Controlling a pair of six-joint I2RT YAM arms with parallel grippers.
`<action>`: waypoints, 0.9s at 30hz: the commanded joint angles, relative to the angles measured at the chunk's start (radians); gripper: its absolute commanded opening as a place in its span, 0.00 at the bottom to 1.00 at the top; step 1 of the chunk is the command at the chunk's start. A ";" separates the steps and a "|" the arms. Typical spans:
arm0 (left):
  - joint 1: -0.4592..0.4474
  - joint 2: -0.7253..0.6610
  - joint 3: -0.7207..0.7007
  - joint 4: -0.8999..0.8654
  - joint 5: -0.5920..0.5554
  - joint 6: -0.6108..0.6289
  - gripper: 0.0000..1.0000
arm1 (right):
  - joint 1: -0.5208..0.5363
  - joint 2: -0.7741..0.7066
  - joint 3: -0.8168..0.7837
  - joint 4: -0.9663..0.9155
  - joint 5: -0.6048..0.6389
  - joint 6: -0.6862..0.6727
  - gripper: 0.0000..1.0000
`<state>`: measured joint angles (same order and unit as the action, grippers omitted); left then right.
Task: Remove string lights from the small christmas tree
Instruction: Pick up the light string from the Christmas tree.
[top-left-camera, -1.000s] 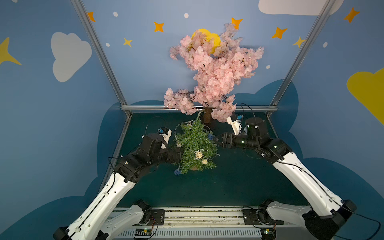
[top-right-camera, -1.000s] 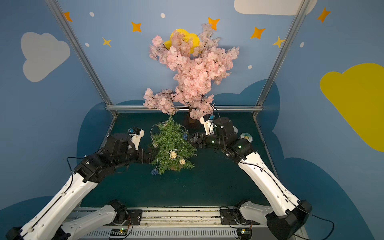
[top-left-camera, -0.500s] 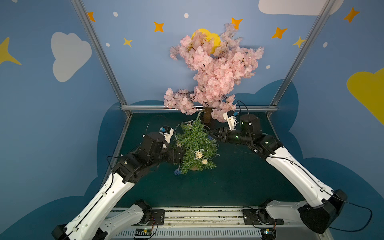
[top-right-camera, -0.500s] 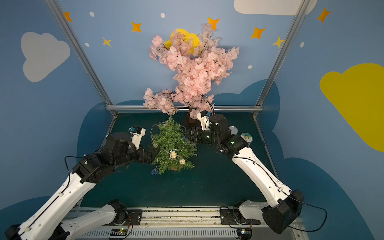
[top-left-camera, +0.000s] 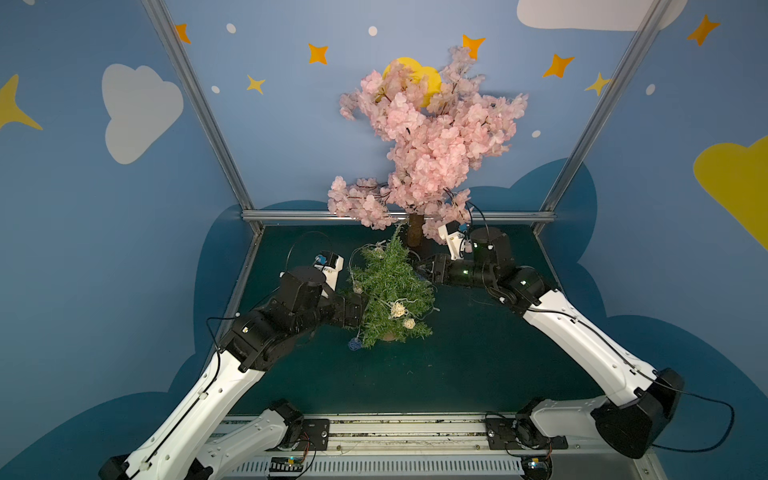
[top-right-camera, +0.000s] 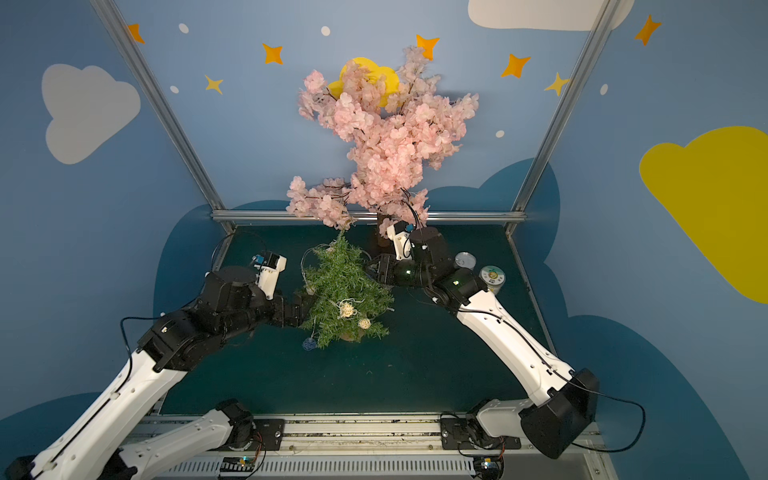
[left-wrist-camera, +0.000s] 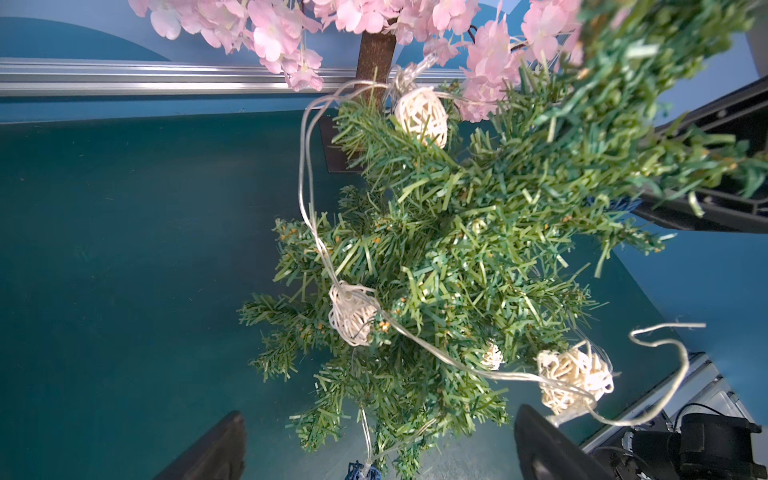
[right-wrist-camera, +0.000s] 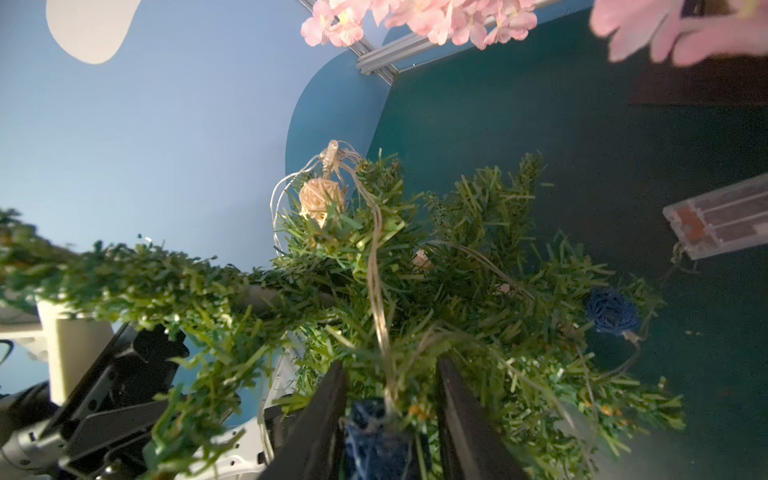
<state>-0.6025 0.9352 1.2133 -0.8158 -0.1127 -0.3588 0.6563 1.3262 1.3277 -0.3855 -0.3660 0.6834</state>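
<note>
The small christmas tree (top-left-camera: 390, 286) (top-right-camera: 345, 291) stands mid-table, wound with the string lights. Cream balls (top-left-camera: 398, 309) (left-wrist-camera: 422, 114) and a low blue ball (top-left-camera: 354, 344) hang on the pale wire. The clear battery box (right-wrist-camera: 723, 220) lies on the mat beside the tree. My left gripper (top-left-camera: 357, 307) (left-wrist-camera: 378, 446) is open at the tree's left side, with low branches and a blue ball between its fingers. My right gripper (top-left-camera: 422, 270) (right-wrist-camera: 390, 415) is pushed into the upper right branches. Its narrowed jaws are closed on a blue ball (right-wrist-camera: 374, 440) and wire.
A tall pink blossom tree (top-left-camera: 428, 137) rises just behind the green one, its low branches overhanging my right wrist. Two round tins (top-right-camera: 465, 261) (top-right-camera: 492, 276) sit at the right rear. An aluminium rail (top-left-camera: 291, 216) bounds the back edge.
My right arm has swung left into the tree's upper branches, and its jaws have narrowed around the blue ball. The left arm has stayed put, open.
</note>
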 joint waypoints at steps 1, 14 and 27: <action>-0.002 -0.008 -0.011 -0.003 -0.008 0.014 1.00 | 0.005 -0.004 0.029 0.005 0.026 0.001 0.25; -0.003 -0.018 0.009 -0.012 -0.010 0.029 1.00 | -0.018 0.011 0.129 -0.069 0.033 -0.050 0.15; -0.003 -0.030 0.013 -0.020 -0.021 0.048 1.00 | -0.048 0.091 0.292 -0.130 0.007 -0.116 0.11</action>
<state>-0.6025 0.9112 1.2133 -0.8230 -0.1261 -0.3351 0.6163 1.3991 1.5650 -0.4919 -0.3443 0.6022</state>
